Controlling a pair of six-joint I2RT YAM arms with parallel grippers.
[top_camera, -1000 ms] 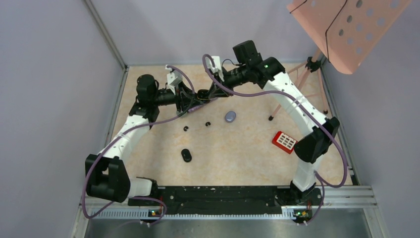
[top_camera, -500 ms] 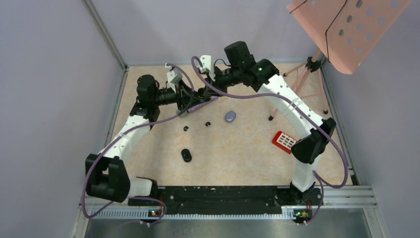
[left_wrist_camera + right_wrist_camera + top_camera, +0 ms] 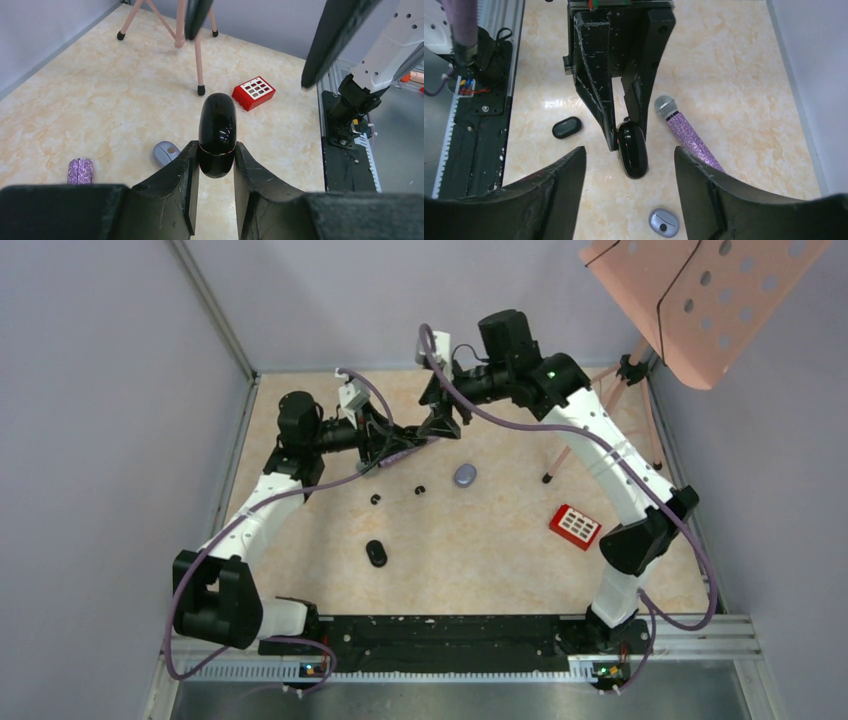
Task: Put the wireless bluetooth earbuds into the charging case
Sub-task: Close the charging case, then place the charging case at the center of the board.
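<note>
Fingers of the left gripper press on both sides of a glossy black charging case, lid down, which sticks out past the pads with a thin seam near them; the right gripper faces it from just beyond, jaws spread wide and holding nothing, apart from the case; below them, on the marbled table, two tiny black earbuds lie loose and near each other, one to the left, one to the right; a grey oval case sits just right of them; a purple glitter microphone lies beside the held case; a second black oval case lies nearer the bases; a red block sits well to the right, near a pink stand's leg.
</note>
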